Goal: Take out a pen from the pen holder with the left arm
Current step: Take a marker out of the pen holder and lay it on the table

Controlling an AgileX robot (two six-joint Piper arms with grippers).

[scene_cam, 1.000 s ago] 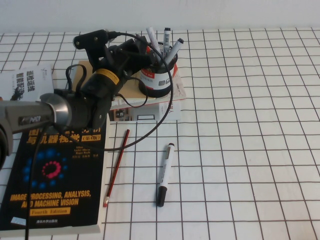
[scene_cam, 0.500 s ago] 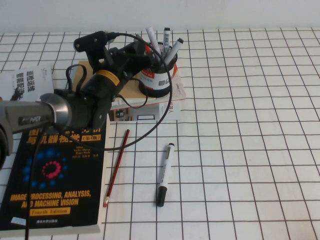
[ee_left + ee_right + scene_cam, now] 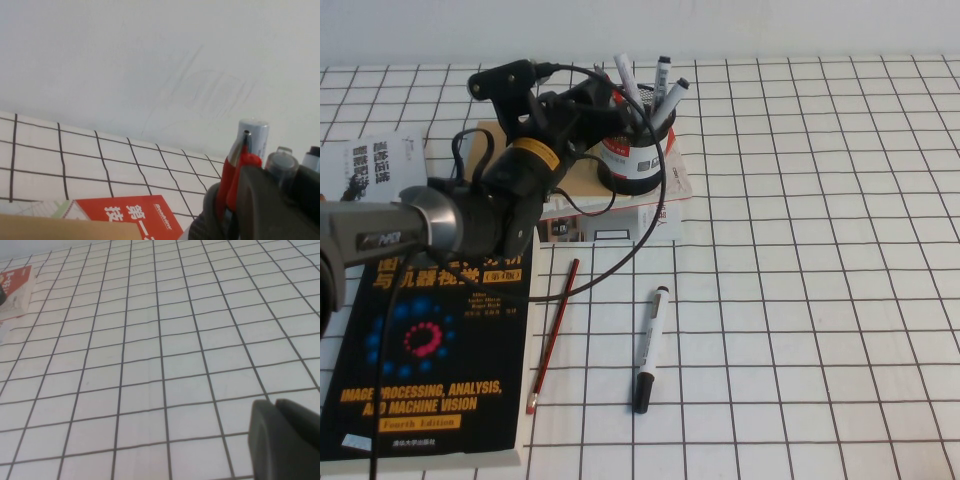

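**Left claw clamped on a red pen at the holder**

The left claw [image 3: 609,101] is at the holder [image 3: 635,165], towards the far left of the gridded bench [image 3: 820,300]. It is clamped on one red pen [image 3: 234,172], which stands tip-up among the others. Three markers [image 3: 663,78] stick up from the holder, which is black with a red and white label too small to read. It stands on a low stack [image 3: 620,215] whose red cover carries Chinese writing.

One red pencil [image 3: 552,335] and one loose marker [image 3: 650,350] lie side by side, apart.

Two books lie on the left. The near book [image 3: 420,370] reads "IMAGE PROCESSING, ANALYSIS, AND MACHINE VISION, Fourth Edition". The far book [image 3: 370,165] is white with Chinese characters.

The right claw [image 3: 282,437] hangs over bare grid; its state cannot be told.
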